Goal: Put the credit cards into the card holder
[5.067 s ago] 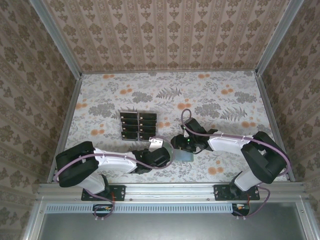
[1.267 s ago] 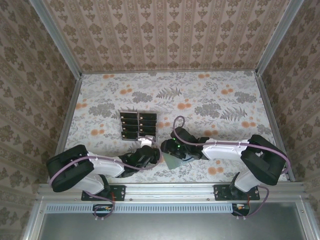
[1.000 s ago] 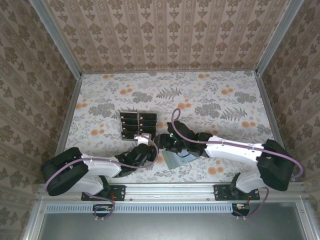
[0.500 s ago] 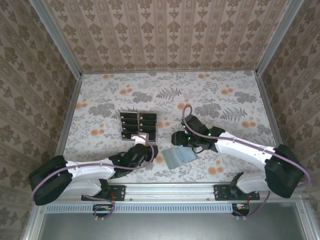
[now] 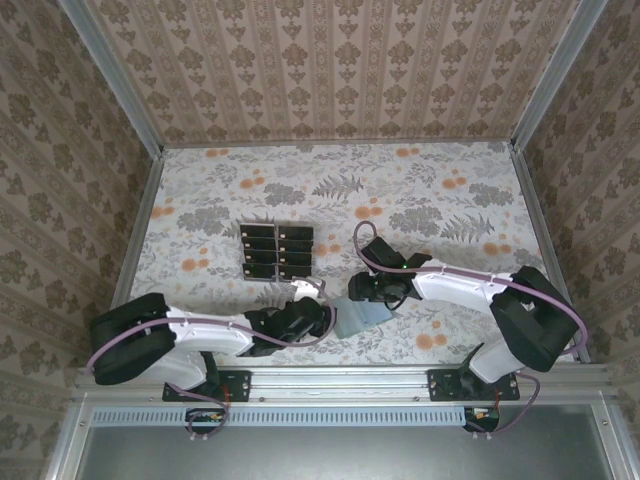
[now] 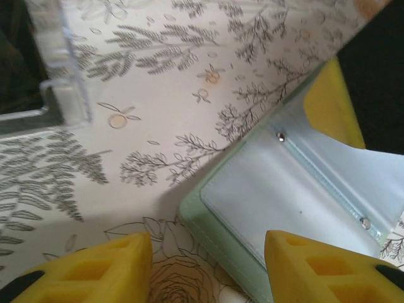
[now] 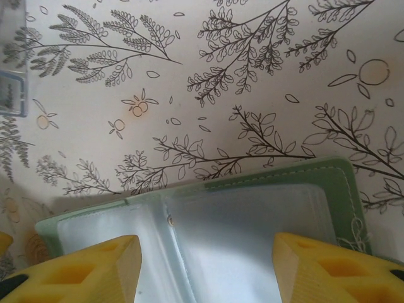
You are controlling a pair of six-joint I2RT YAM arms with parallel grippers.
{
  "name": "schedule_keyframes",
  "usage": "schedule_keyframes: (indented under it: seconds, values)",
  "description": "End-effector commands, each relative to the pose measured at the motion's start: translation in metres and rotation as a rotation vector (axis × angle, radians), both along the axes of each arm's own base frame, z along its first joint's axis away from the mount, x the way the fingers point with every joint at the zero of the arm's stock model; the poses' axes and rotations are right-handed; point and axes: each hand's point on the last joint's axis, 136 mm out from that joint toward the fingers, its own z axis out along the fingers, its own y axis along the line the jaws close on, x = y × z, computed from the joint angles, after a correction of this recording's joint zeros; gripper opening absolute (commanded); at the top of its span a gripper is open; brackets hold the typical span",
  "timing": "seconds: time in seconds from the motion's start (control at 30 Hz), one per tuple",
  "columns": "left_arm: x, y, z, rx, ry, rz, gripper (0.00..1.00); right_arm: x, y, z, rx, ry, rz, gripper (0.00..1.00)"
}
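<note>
Floral-printed desk (image 5: pixel 450 190) lies between wallpapered walls, and near its 6 o'clock edge the green card holder (image 5: pixel 362 318) lies open with its clear pockets up. Black credit cards (image 5: pixel 276 250) sit in 2 columns in a clear rack (image 6: pixel 63 82) at the holder's 11 o'clock, apart from it. At the holder's 9 o'clock, the left gripper (image 6: pixel 208 268) has its jaws spread wide around one corner, gripping nothing. At 12 o'clock, the right gripper (image 7: pixel 205 265) has its jaws wide over the open pockets, empty.
</note>
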Motion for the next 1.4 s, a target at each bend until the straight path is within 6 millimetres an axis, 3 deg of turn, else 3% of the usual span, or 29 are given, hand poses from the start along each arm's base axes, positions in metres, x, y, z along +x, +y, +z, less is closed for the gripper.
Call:
schedule_keyframes:
  seconds: [0.0, 0.23, 0.5, 0.93, 1.17, 1.37]
  values:
    - [-0.002, -0.016, 0.001, -0.016, -0.003, -0.031, 0.5, 0.0, -0.004, -0.008, -0.025, 0.005, 0.0, 0.58]
    - [-0.001, -0.007, -0.03, 0.068, 0.027, -0.006, 0.44, -0.008, -0.024, -0.023, -0.078, 0.027, -0.071, 0.58]
    - [0.019, 0.008, -0.044, 0.105, 0.052, 0.051, 0.39, -0.02, -0.031, -0.027, -0.01, 0.035, -0.175, 0.58]
    - [0.061, 0.0, -0.029, 0.084, 0.032, 0.031, 0.37, -0.01, 0.011, -0.011, 0.209, 0.031, -0.252, 0.59]
    - [0.067, 0.011, -0.009, 0.05, 0.0, 0.05, 0.39, -0.002, 0.024, 0.0, 0.251, 0.018, -0.238, 0.59]
    - [0.06, 0.019, 0.007, -0.006, -0.012, 0.072, 0.44, -0.001, 0.029, 0.004, 0.282, 0.018, -0.235, 0.59]
